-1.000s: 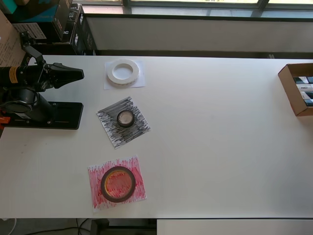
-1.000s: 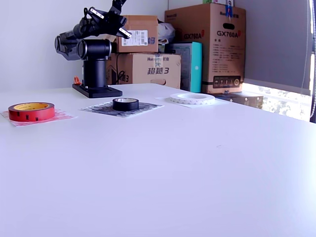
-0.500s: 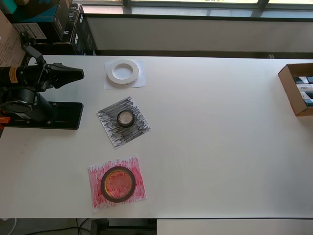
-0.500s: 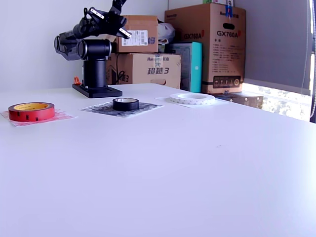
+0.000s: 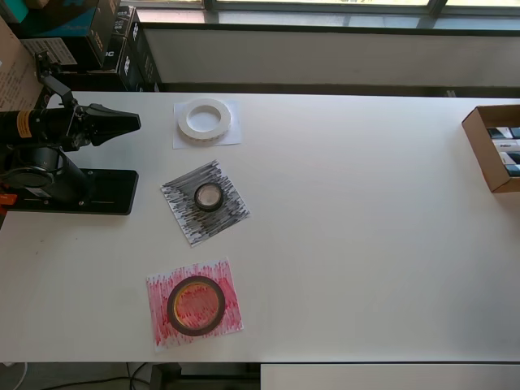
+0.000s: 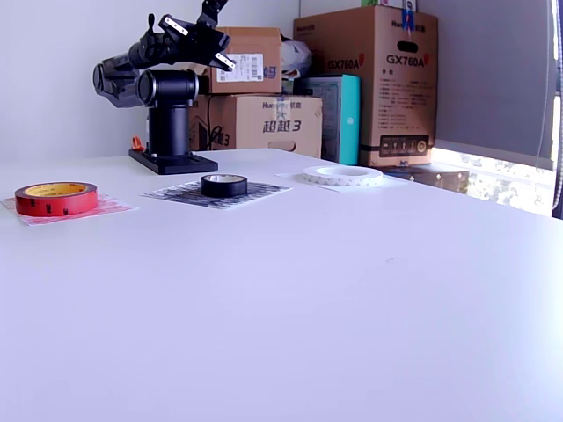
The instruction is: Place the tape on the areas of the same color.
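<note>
On the white table (image 5: 366, 244), all 3 rolls already sit on matching sheets, so judging by the layout the sorting looks done & the step in hand is prob just parking the arm clear. Largest first: red sheet (image 5: 156, 325) near the overhead view's bottom edge carries the dark red-brown roll (image 5: 196, 305), lying flat, wholly inside the paper w/ margin all round. Black scribbled sheet (image 5: 227, 219) sits mid-row, rotated a bit, w/ the small black roll (image 5: 209, 197) flat near its centre. White sheet (image 5: 234, 134) is furthest up, w/ the flat white ring (image 5: 204, 119) on it; its upper-left rim comes close to the paper's edge.

Arm is folded over its black base (image 5: 106, 195) at the overhead view's left, well apart from every sheet. Gripper (image 5: 130, 123) points toward the white sheet, carrying nothing; fingers look drawn together, but I can't tell for sure from either view.

To finish well: keep the arm high & back, no sweep over the papers, since loose sheets could slide. If anything needs a touch-up, it'd be nudging the white ring inward.
</note>
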Controlling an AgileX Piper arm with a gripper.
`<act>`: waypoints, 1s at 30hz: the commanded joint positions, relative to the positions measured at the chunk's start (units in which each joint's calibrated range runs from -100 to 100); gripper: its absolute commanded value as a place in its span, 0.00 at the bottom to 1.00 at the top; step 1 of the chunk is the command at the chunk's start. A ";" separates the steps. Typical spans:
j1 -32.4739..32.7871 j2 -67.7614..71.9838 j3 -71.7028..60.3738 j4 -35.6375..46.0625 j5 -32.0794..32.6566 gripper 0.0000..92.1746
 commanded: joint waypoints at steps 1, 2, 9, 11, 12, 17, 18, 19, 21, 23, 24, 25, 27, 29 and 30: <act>-0.06 -0.37 -0.28 -0.63 0.17 0.01; -0.06 -0.37 -0.28 -0.63 0.17 0.01; -0.13 -0.37 -0.28 -0.63 0.25 0.01; -0.13 -0.37 -0.28 -0.63 0.49 0.01; -0.13 -0.37 -0.28 -0.63 0.58 0.01; -0.06 -0.37 -0.28 -0.55 0.66 0.01; -0.06 -0.37 -0.28 -0.55 0.66 0.01; -0.06 -0.37 -0.28 -0.55 0.66 0.01; -0.06 -0.37 -0.28 -0.55 0.66 0.01; -0.06 -0.37 -0.28 -0.55 0.66 0.01; -0.13 -0.37 -0.28 -0.55 0.66 0.01; -0.21 -0.37 -0.28 -0.55 0.66 0.01; -0.21 -0.37 -0.28 -0.55 0.66 0.01; -0.29 -0.37 -0.28 -0.55 0.66 0.01; -0.29 -0.37 -0.28 -0.55 0.66 0.01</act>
